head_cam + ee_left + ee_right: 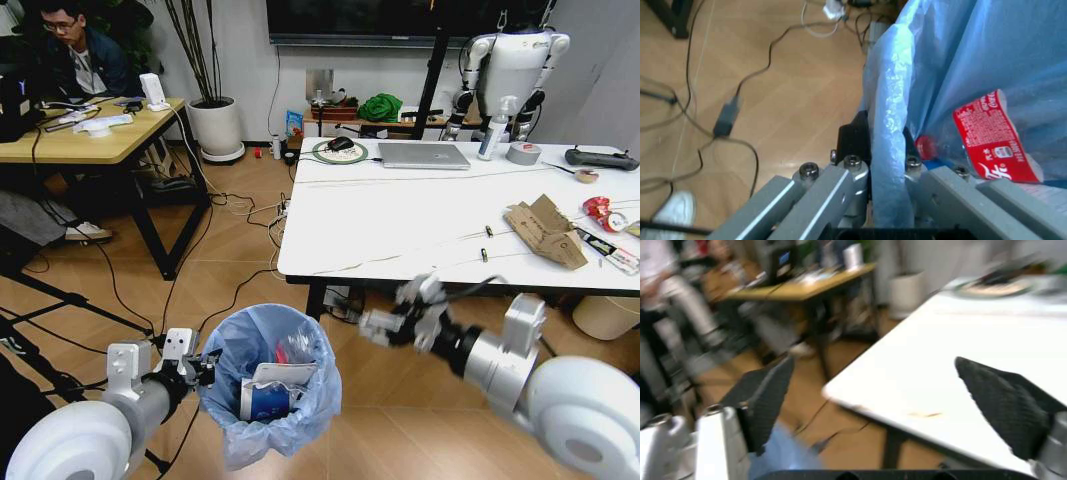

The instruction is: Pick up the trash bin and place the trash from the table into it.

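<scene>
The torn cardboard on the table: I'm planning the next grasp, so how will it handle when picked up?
The cardboard looks torn and folded, so probably light and stiffish, yet liable to flex at creases. It lies flat on the table, unlikely to roll. The right gripper is open.

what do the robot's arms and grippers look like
Both arms are glossy white rounded shells narrowing to silver-grey metal wrists. The left gripper has pale grey blocky housings with bolted grey links and black pads. The right gripper has wide black textured fingers, with dark cabling along its wrist.
</scene>
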Tool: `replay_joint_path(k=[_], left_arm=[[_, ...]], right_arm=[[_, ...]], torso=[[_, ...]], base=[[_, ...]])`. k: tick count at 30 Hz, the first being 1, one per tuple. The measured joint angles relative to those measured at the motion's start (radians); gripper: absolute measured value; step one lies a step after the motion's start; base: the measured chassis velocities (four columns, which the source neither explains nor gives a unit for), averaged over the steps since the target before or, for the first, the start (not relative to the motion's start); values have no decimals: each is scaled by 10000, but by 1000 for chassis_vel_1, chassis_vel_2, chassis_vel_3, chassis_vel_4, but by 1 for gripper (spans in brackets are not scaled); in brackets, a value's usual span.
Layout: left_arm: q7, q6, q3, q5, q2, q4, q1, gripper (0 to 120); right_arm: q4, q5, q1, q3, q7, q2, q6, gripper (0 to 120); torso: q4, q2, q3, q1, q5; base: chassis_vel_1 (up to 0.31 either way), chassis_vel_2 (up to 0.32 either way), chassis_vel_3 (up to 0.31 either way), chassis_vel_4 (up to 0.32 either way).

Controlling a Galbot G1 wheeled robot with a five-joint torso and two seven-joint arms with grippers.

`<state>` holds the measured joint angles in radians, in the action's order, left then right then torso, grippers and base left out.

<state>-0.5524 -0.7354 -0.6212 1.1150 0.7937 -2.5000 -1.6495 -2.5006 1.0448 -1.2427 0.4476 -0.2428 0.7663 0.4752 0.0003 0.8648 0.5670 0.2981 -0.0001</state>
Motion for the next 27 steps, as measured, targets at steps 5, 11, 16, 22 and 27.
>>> replay_joint_path(k=[5,11,16,22,27], left_arm=[[672,0,-46,-1068,581,0,-453,0],[725,0,15,-1239,1046,0,-533,0],[611,0,24,-1242,1168,0,-733,0],[616,-1,50,-1406,1419,0,-772,0],[750,0,22,-1659,1659,1,-855,0]], right_arm=[[103,-1622,-964,961,-61,1349,-253,100],[366,-4114,-1708,1502,497,3323,-476,100],[281,-5448,-2294,1522,838,5253,-285,100],[27,-6250,-2803,1503,1271,6194,-282,100],[22,-6502,-3001,1521,1385,6327,-264,100]], torso=[[-3,1,-1,-1,0],[-3,1,-1,-1,-1],[-2,0,-1,-2,-1],[-3,-1,-1,-3,-2],[-1,-1,0,-3,-2]], base=[[0,0,0,0],[0,0,0,0],[0,0,0,0],[0,0,0,0],[0,0,0,0]])
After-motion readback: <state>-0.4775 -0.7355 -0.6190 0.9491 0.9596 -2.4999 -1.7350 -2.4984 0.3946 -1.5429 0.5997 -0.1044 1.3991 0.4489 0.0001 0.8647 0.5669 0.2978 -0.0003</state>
